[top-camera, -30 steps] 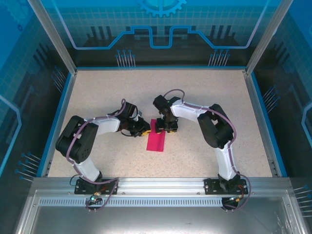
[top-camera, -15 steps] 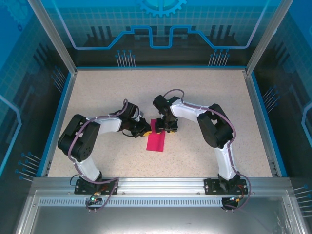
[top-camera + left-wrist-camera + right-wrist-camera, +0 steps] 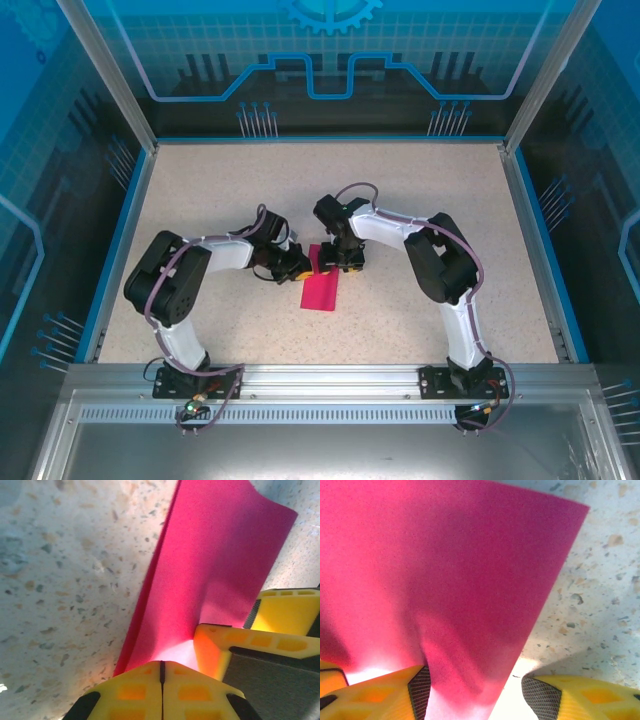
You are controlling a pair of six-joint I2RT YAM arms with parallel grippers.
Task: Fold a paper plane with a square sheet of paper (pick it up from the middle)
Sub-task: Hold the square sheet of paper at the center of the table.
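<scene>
Left fingers since closed, tips pressing on pink paper.

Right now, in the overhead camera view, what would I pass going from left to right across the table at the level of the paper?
In order: black-and-white left arm → left pincer with yellow fingers → magenta-pink folded sheet of paper → right pincer → black-and-white right arm.

Speckled beige surface, blue rim along three sides, one folded magenta sheet of paper near its centre, near end lying flat.
</scene>
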